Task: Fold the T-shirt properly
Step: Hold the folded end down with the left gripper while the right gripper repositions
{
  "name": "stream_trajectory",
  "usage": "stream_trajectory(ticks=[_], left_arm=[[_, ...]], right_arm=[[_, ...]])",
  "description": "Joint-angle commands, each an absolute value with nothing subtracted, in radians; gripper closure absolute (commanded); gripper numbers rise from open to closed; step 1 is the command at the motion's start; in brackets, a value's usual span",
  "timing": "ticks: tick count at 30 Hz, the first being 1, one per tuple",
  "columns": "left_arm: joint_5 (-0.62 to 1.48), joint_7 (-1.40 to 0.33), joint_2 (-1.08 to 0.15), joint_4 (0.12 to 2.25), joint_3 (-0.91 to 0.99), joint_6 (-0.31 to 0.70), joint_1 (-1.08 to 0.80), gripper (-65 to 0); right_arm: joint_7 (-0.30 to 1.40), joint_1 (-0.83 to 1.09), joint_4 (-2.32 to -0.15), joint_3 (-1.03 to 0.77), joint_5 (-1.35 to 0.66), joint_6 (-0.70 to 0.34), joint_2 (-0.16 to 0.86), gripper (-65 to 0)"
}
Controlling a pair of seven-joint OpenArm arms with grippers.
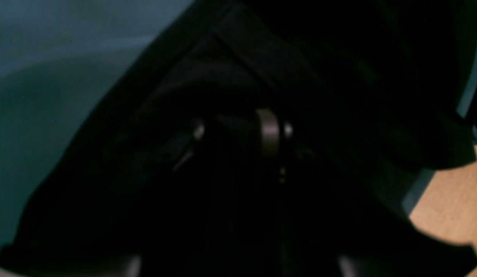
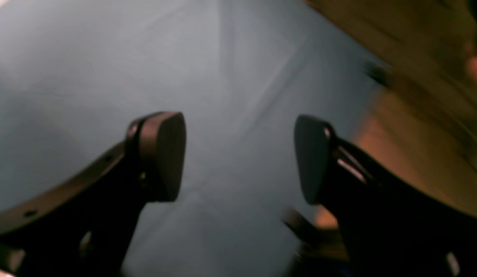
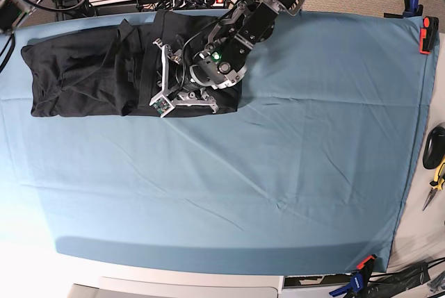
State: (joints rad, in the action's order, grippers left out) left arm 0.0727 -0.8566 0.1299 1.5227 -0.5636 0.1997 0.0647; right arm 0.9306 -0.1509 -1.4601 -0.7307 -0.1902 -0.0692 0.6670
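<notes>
T-shirt — bunched under the left tool.

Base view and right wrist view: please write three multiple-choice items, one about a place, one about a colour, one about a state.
1. In the base view, the T-shirt lies: A upper left; B middle; C lower right.
2. The table cloth is: A red; B blue; C white.
3. The fingers of the right gripper are: A apart, nothing between; B shut on the T-shirt; C shut, empty.
Key: 1 A, the black shirt fills the upper left; 2 B, blue surrounds the shirt; 3 A, bare cloth shows between them.
</notes>
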Motion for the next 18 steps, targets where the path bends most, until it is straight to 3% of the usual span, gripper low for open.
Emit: stream_trajectory(ticks=[1, 6, 11, 15, 18], left_arm=[[0.086, -0.839, 0.147, 1.538, -0.567, 0.203, 0.08, -18.5], [0.108, -0.86, 0.147, 1.538, -0.567, 0.204, 0.08, -18.6], [0.109, -0.876, 0.147, 1.538, -0.567, 0.204, 0.08, -18.5], [0.109, -0.885, 0.147, 1.538, -0.567, 0.208, 0.08, -18.6], [0.109, -0.895, 0.147, 1.538, -0.567, 0.208, 0.08, -18.5]], right_arm=[[0.922, -0.174, -1.468, -0.735, -0.218, -0.079, 0.704, -43.5], [1.021, -0.263, -1.297, -0.736, -0.457, -0.262, 0.715, -43.5], [1.226, -0.374, -1.029, -0.799, -0.82, -0.466, 0.719, -43.5], [1.396, -0.399, -0.826, -0.864, -1.142, -0.554, 0.776, -43.5], [1.396, -0.393, -0.693, -0.874, -1.308, -0.601, 0.853, -43.5]])
